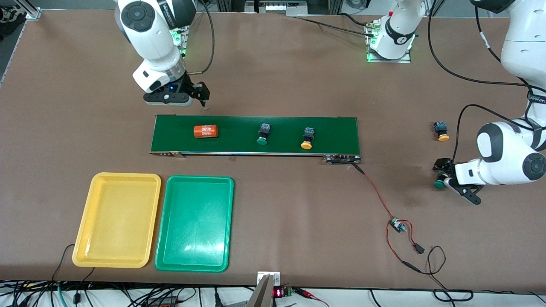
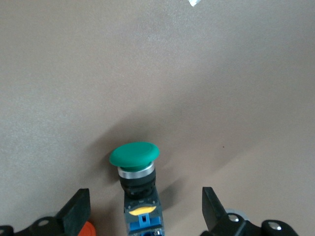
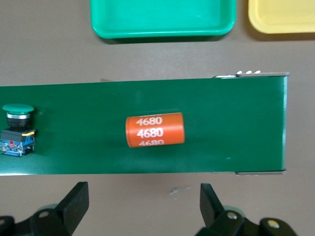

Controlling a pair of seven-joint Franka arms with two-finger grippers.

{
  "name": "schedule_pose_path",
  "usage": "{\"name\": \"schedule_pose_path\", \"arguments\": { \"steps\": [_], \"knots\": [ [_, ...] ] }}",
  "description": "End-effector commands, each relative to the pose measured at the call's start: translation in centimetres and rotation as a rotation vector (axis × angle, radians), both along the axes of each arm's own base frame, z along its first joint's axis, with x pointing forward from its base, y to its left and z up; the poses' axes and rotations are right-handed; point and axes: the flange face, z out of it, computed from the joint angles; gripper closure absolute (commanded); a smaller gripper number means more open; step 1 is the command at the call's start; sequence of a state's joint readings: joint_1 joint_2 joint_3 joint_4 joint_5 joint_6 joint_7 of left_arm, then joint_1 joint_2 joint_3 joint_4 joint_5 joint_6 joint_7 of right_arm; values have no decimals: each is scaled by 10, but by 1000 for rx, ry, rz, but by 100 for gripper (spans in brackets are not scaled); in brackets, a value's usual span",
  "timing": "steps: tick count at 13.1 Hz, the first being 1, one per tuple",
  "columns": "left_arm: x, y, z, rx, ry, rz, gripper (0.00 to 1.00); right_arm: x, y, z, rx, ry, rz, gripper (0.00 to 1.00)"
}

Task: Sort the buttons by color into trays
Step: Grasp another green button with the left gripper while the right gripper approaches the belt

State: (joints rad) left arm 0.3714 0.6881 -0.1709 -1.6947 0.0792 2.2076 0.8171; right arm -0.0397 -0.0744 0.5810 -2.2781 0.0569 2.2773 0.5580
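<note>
Straddling a green-capped button (image 2: 135, 156), left end effector (image 2: 142, 211) gapes.

Left gripper (image 1: 448, 177) is sitting low on the counter (image 1: 298, 221) with its fingers (image 2: 76, 211) spread around a green-capped button (image 2: 135, 169), bare counter lying ahead of it. The orange cylinder (image 1: 205, 131) is lying on the conveyor belt (image 1: 332, 128) below the right gripper (image 1: 204, 96).

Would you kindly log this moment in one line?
left claw: open around green button | right claw: open, moving | trays: empty
</note>
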Motion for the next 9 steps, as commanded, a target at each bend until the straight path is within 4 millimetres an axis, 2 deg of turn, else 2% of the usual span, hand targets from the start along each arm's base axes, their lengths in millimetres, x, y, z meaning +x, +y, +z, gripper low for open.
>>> {"name": "schedule_pose_path", "arguments": {
  "steps": [1,3,5,9],
  "knots": [
    [2,3,-3,-21,-16,-33,29,-1,14,-19,45,-2,-51,0],
    [2,4,-3,-24,-18,-49,56,-2,17,-28,52,1,-57,0],
    [2,4,-3,-25,-20,-55,74,-3,22,-36,55,18,-49,0],
    [3,4,4,-28,-26,-107,99,-4,35,-52,77,22,-78,0]
  ]
}}
